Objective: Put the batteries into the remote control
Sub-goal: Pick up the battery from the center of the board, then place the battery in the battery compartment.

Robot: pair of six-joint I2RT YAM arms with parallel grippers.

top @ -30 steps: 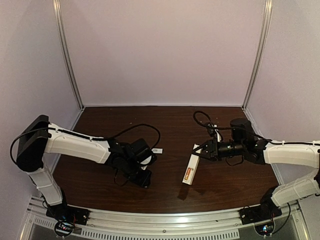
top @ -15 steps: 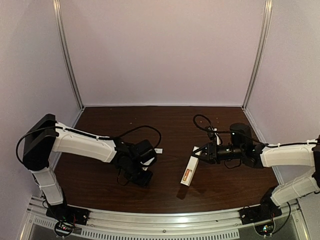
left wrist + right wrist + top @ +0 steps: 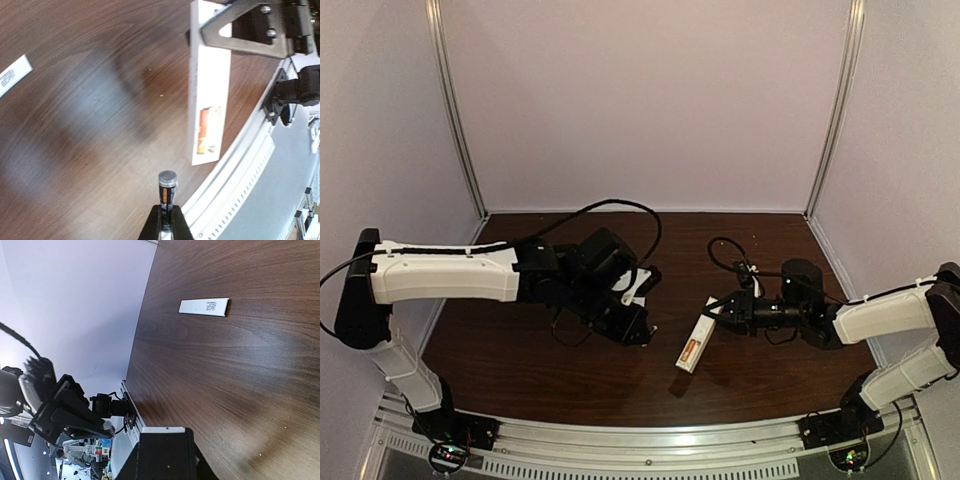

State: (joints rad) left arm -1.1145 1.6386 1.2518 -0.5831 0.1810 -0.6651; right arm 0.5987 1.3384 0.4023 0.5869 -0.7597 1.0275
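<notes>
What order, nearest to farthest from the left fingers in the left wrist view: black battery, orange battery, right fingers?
1. Black battery, gripped in the left fingers.
2. Orange battery, in the remote, near end.
3. Right fingers, clamping its far end.

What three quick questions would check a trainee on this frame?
1. True or false: the left tool is empty.
2. What does the right tool hold? A, a battery. B, the remote control. C, nothing.
3. What colour is the loaded battery in the remote control?

Key:
1. False. It grips the black battery.
2. B, gripped at one end.
3. Orange.
</notes>
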